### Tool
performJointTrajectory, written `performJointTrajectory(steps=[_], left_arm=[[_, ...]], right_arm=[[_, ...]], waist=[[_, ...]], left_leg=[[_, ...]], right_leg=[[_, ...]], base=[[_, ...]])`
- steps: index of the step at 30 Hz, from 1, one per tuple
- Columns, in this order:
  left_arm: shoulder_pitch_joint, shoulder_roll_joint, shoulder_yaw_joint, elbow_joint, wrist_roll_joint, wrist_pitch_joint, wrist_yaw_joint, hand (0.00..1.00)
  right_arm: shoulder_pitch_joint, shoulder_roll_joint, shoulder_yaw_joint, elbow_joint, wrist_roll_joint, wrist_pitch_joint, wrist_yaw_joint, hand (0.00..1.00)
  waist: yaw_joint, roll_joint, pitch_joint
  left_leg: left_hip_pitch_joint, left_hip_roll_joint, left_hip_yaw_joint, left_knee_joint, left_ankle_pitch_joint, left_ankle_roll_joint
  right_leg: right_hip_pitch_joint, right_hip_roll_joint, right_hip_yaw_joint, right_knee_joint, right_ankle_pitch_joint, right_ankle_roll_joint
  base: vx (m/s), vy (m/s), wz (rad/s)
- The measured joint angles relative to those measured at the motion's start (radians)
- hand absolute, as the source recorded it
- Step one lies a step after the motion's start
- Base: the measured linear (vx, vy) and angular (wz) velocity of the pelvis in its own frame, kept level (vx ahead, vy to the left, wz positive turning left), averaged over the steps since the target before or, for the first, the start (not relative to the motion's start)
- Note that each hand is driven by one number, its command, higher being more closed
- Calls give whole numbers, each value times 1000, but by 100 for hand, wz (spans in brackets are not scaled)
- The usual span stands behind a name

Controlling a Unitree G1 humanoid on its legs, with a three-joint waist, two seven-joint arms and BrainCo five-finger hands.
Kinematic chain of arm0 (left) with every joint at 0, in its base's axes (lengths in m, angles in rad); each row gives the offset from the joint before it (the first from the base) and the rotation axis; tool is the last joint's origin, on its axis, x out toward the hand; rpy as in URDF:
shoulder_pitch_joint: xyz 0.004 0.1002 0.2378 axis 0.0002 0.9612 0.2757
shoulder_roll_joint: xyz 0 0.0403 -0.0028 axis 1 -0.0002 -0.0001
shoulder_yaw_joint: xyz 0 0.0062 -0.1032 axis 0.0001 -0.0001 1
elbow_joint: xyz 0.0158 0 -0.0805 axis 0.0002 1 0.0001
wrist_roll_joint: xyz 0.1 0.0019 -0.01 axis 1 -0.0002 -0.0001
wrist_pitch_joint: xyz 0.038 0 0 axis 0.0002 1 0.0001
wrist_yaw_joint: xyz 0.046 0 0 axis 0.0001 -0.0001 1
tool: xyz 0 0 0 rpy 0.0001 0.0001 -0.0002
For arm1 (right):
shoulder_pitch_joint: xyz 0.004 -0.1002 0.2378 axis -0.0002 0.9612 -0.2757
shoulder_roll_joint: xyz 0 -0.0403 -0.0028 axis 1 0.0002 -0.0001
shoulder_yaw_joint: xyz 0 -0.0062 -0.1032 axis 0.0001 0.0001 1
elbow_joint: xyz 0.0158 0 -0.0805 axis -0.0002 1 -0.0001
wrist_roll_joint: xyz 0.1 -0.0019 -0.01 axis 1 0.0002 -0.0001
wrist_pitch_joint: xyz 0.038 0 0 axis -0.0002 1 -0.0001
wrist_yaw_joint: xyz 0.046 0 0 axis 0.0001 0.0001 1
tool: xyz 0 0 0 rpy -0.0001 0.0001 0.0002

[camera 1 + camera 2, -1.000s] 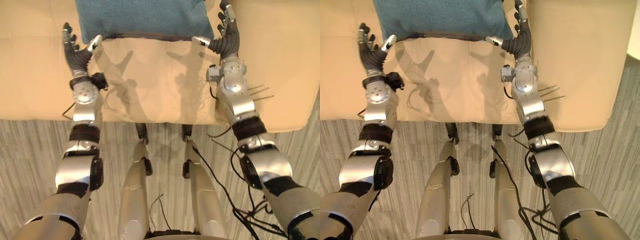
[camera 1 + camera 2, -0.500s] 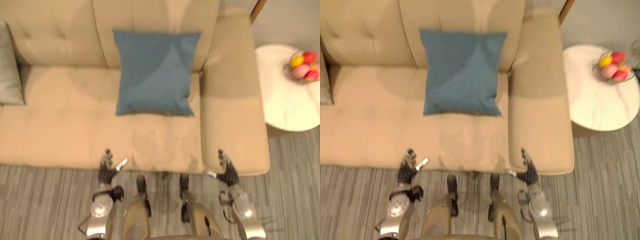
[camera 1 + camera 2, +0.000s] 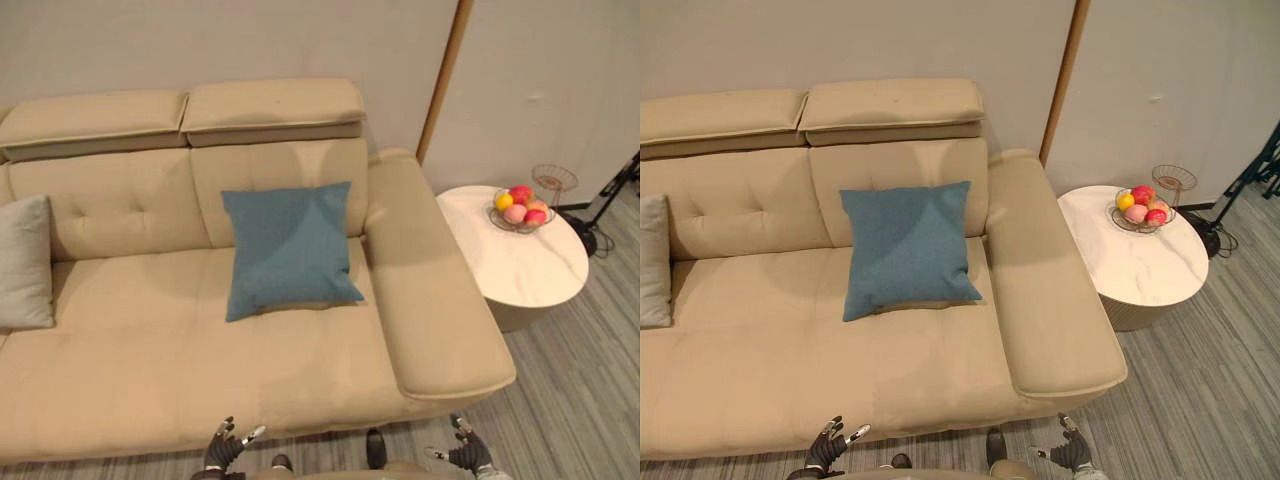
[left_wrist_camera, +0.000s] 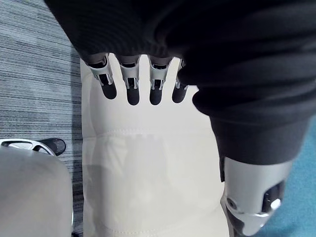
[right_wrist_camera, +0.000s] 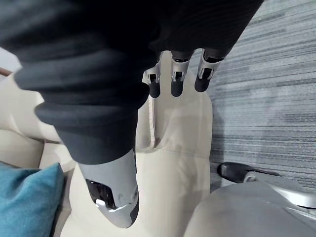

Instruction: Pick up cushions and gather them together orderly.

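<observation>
A blue cushion (image 3: 290,250) leans upright against the backrest of the beige sofa (image 3: 150,370), near its right armrest. A grey cushion (image 3: 25,262) leans farther left on the sofa. My left hand (image 3: 222,452) and right hand (image 3: 465,455) are low in front of the sofa's front edge, far from both cushions. In the left wrist view the left hand (image 4: 129,84) has straight fingers over the bare seat, with a blue cushion edge (image 4: 306,197) beyond. The right hand (image 5: 176,79) is likewise spread and holds nothing, with the blue cushion (image 5: 24,197) to one side.
A round white side table (image 3: 520,275) stands right of the sofa's armrest (image 3: 430,300), carrying a wire bowl of fruit (image 3: 518,208). A small wire basket (image 3: 553,180) sits behind it by the wall. Grey striped floor (image 3: 590,400) runs in front and to the right.
The camera has pulled far back, so much more of the sofa now shows. My hands, open at the blue cushion's lower corners a second ago, have drawn back off the seat to its front edge.
</observation>
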Motion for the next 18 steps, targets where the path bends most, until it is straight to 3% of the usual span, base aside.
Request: performJointTrajectory(steps=[1, 2, 3, 5, 6, 7, 10, 11, 13, 15, 18], left_arm=[[-16, -2, -3, -11, 0, 0, 0, 0], [-21, -9, 0, -18, 0, 0, 1, 0], [-39, -4, -5, -51, 0, -2, 12, 0], [-47, 4, -7, -82, 0, 0, 34, 0], [-48, 6, -7, -91, 0, 0, 41, 0], [-56, 4, -7, -110, 0, 0, 52, 0], [-66, -48, -25, -112, 0, 1, 67, 0], [-65, -55, -44, -107, 0, 3, 67, 0], [-48, -58, -51, -107, 0, 4, 67, 0], [-36, -55, -49, -107, 0, 4, 67, 0], [-28, -47, -44, -104, 0, 4, 67, 0]], right_arm=[[0, 1, 5, 1, 0, 1, -1, 0], [-6, -2, 10, 0, 0, 2, -1, 0], [-26, 7, 24, -1, -1, 10, 0, 0], [-19, 16, 51, 7, -2, 17, -1, 0], [-20, 16, 56, 6, -3, 18, -1, 0], [-42, 14, 56, 2, -12, 19, -5, 0], [-89, 5, 41, -41, -3, 16, -31, 0], [-105, 3, 41, -33, 3, 17, -33, 0], [-98, 5, 40, -27, 11, 21, -40, 0], [-92, 8, 38, -27, 13, 21, -46, 0], [-118, -2, 16, -20, 13, 20, -46, 0]], waist=[[7, -3, 4], [11, 9, -1], [1, 6, 16], [6, -28, 16], [7, -39, 13], [11, -57, 17], [52, 0, 52], [48, 22, 75], [23, 26, 81], [8, 19, 84], [10, 14, 86]], left_leg=[[-15, -12, 2, 13, 0, 9], [-20, 10, 3, 8, 1, 16], [-42, -2, -24, 33, 4, 17], [-75, -24, -71, 96, 5, 18], [-100, -26, -83, 120, 5, 18], [-160, -16, -107, 166, 16, 6], [-239, 62, -114, 157, 75, -32], [-245, 87, -130, 138, 112, -43], [-227, 96, -121, 50, 190, -52], [-210, 88, -99, 53, 172, -38], [-239, 56, -103, 229, 46, 16]], right_leg=[[-20, -5, 3, 28, 0, 16], [-22, -2, 6, 55, -31, 24], [-93, -41, -7, 456, -185, 35], [-55, -92, 19, 659, -233, 86], [-37, -96, 29, 644, -248, 96], [0, -83, 21, 548, -321, 92], [38, -15, -67, 339, -365, 22], [45, 17, -85, 304, -345, -29], [44, 32, -134, 278, -319, -65], [36, 31, -140, 262, -299, -88], [-15, 11, -95, 211, -237, -101]], base=[[-58, -6, 1], [-103, -40, 29], [-98, -78, 51], [-33, -141, 75], [-101, -286, 74], [-201, -295, 48], [-266, -226, 1], [-258, -154, -1], [-333, -146, 43], [-272, -99, 17], [-164, 25, -32]])
